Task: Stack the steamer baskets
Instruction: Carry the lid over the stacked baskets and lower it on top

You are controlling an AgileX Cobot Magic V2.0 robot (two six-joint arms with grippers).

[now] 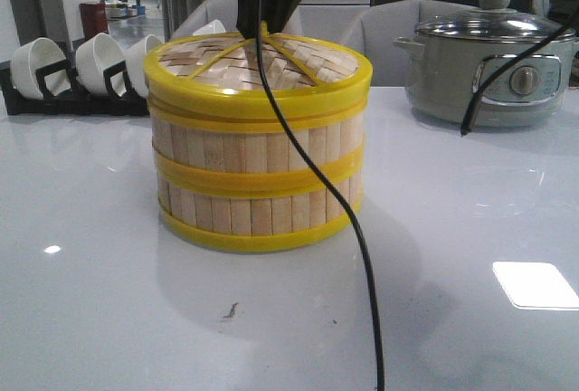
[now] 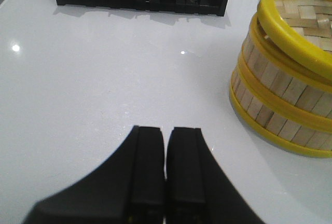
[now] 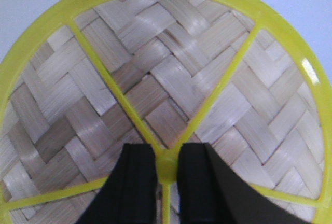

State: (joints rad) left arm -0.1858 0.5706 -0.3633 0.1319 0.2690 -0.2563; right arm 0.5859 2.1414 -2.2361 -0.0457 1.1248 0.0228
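Right wrist: pincer (image 3: 167, 182) clamping lid knob (image 3: 167, 161)

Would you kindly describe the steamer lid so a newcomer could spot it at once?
Mid-table stands a stack of two steamer baskets. The lid sits level on top, its knob pinched by the right gripper. Unlike the slatted baskets, it is flat woven bamboo under yellow spokes.

The two round slat-walled steamer baskets (image 1: 258, 178) sit stacked at the table's (image 1: 109, 300) centre, the woven lid (image 1: 258, 70) on top. A black rack of white bowls (image 1: 77, 70) stands at ten o'clock, a lidded grey electric cooker (image 1: 493, 65) at two o'clock, both behind the stack
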